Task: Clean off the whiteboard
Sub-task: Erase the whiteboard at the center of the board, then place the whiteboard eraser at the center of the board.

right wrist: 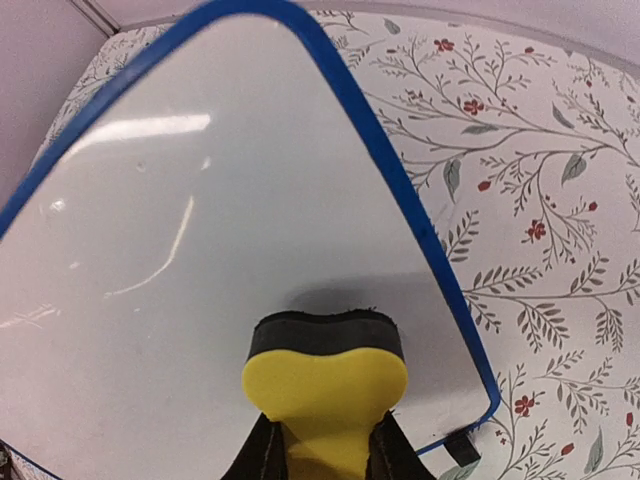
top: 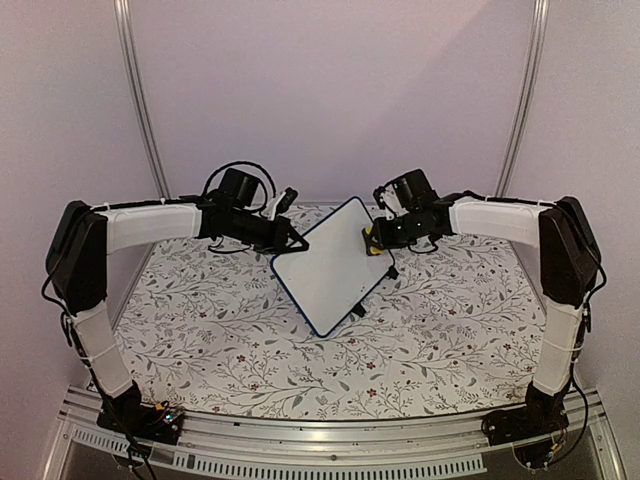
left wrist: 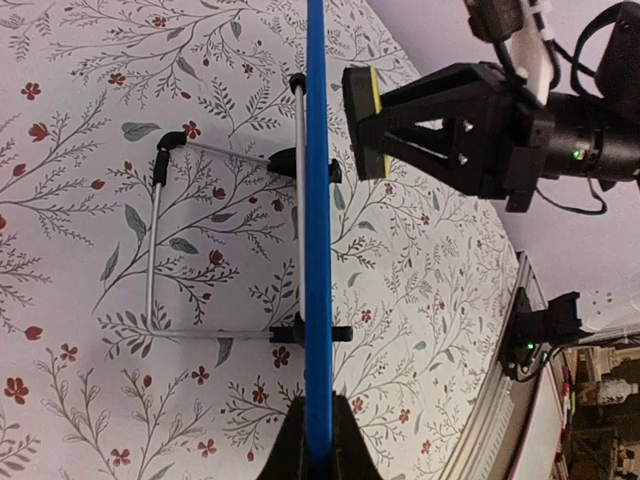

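Note:
The whiteboard (top: pixel 331 264) stands on the table on its wire stand, blue-framed, its face blank white with no writing visible. My left gripper (top: pixel 290 240) is shut on the board's left edge; in the left wrist view the blue edge (left wrist: pixel 317 230) runs straight up from my left gripper (left wrist: pixel 318 440). My right gripper (top: pixel 372 240) is opening around a yellow sponge eraser (right wrist: pixel 325 385) with a black felt face. The felt face sits against or just off the board's surface (right wrist: pixel 200 230) near its lower right corner. The eraser also shows in the left wrist view (left wrist: pixel 362 120).
The table has a floral cloth (top: pixel 200 320). The board's wire stand (left wrist: pixel 160 240) rests on the cloth behind the board. A metal rail (top: pixel 330 435) runs along the near edge. Pale walls close in the back and sides.

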Robot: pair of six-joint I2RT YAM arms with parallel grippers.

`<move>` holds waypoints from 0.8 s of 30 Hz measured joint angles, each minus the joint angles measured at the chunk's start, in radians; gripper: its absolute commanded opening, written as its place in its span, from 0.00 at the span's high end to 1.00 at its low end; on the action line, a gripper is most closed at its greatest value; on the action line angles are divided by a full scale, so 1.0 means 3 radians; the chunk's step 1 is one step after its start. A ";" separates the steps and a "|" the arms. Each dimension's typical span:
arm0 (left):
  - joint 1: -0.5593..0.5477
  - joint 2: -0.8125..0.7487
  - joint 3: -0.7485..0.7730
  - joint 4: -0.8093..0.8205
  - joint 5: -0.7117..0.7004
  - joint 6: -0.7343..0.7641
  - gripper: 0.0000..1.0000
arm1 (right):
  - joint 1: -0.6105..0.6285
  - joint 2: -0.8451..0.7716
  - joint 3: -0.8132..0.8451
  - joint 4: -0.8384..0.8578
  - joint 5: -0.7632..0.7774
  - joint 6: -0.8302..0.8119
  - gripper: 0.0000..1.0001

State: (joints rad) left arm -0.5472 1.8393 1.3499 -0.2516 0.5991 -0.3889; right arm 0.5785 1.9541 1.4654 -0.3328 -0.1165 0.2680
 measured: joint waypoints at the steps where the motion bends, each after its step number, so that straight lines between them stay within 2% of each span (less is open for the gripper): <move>1: -0.0001 -0.0001 0.0000 0.0000 -0.0001 0.0003 1.00 | -0.0014 0.0000 0.0103 0.0022 -0.0001 0.0000 0.78; 7: -0.0003 -0.0003 0.0000 -0.0001 -0.0008 0.0011 1.00 | -0.0151 -0.0001 0.0132 0.0107 0.0005 0.0071 0.74; 16: -0.0004 -0.0011 -0.0001 -0.0004 -0.0008 0.0013 1.00 | -0.0556 -0.0093 -0.0662 0.0116 0.0106 0.0301 0.53; 20: -0.0005 -0.0015 -0.0003 -0.0005 -0.0009 0.0014 1.00 | -0.0683 -0.0117 -0.0739 0.0153 0.0120 0.0443 0.44; 24: -0.0006 -0.0015 -0.0003 -0.0005 -0.0010 0.0015 1.00 | -0.0718 -0.0117 -0.0741 0.0282 0.0078 0.0568 0.41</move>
State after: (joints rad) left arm -0.5491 1.8347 1.3491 -0.2531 0.5961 -0.3843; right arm 0.3630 1.9190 1.2430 -0.2481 -0.0933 0.4385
